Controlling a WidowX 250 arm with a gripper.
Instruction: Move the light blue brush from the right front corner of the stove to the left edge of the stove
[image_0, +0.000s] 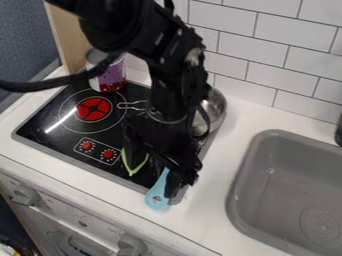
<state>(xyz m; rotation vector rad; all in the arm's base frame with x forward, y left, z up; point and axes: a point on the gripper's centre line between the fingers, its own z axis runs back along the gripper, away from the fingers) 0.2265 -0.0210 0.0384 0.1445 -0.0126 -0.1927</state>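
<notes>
Pale blue, one utensil (157, 197) lies at the stove's (53, 133) front edge, just beside the gripper (176, 186); whether that grasps it, I cannot tell. Nearby are one green item (135, 169), two red knobs, one metal pot (215, 106) and one can (109, 80) with a purple-and-red label.

White rectangular wall tiles (294, 37) with thin grey grout run in staggered rows behind the white desk (217, 217). A grey sink (247, 187), with rounded corners and a circular pattern on its bottom, is set into the right side. On the left lies a black toy stovetop (50, 134) with red burner markings and a white streak of light. A pale wood panel (70, 42) stands behind it, beside a dark blue-grey surface (21, 42). Below, the light grey front (83, 218) carries knobs.
</notes>
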